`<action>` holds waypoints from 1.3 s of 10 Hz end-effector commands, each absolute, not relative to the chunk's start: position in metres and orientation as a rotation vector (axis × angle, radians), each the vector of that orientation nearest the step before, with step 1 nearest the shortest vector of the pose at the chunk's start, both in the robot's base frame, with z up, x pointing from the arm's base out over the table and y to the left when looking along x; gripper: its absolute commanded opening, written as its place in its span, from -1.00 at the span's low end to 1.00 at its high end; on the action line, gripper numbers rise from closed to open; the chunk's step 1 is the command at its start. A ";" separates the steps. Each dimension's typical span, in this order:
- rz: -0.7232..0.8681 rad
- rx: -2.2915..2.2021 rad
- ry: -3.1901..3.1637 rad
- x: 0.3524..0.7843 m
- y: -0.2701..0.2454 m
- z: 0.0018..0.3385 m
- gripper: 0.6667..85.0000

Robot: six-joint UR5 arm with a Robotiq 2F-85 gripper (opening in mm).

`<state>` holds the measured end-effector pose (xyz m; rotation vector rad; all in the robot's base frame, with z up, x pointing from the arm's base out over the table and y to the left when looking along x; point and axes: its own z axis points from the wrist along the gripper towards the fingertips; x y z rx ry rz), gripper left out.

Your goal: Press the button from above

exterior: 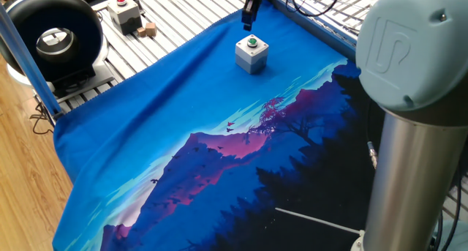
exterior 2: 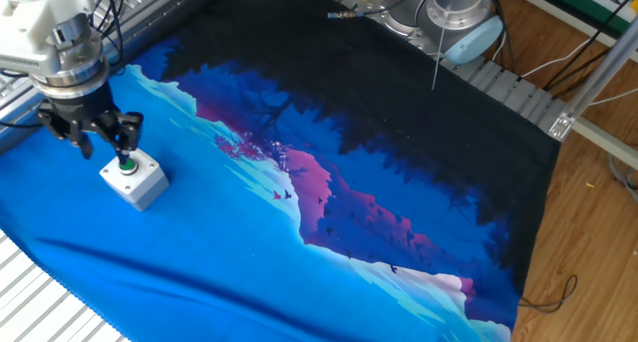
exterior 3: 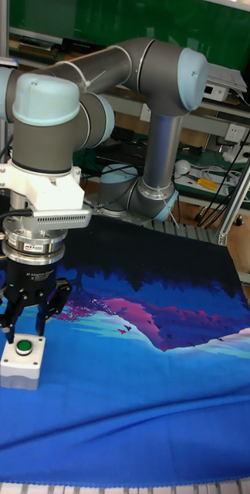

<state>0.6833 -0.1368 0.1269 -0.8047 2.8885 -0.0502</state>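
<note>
From the one fixed view, the small round green push button with its silver ring (exterior: pixel 252 41) sits on top of a light-grey cube-shaped box (exterior: pixel 251 55), which stands on the bright blue stretch of the printed landscape cloth (exterior: pixel 183 112) near the far edge of the table; the dark two-finger gripper (exterior: pixel 248 17) hangs just behind and above it, mostly cut off by the frame, so I cannot tell its jaws from here. Off the cloth, on the slatted metal table (exterior: pixel 175 17), stands a second grey box with a red button (exterior: pixel 123 12) (well apart from the green one), beside a big black round device (exterior: pixel 53 39). From the other fixed view, the gripper (exterior 2: pixel 97 141) is right over the box (exterior 2: pixel 134 180), its fingers (exterior 2: pixel 128 130) spread apart with a clear gap, one in line with the button (exterior 2: pixel 127 166), the other off to its left. From the tall fixed view, the gripper (exterior 3: pixel 26 320) points straight down, jaws splayed wide, fingertips just above the button (exterior 3: pixel 22 346) and holding nothing.
</note>
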 end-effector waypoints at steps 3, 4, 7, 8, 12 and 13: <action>0.001 -0.766 2.902 0.666 -0.115 0.114 0.76; 0.025 -0.754 2.914 0.659 -0.108 0.112 0.76; 0.008 -0.749 2.934 0.649 -0.107 0.105 0.76; 0.024 -0.744 2.937 0.648 -0.106 0.101 0.76; 0.014 -0.753 2.941 0.652 -0.106 0.089 0.76; 0.008 -0.752 2.946 0.652 -0.106 0.089 0.76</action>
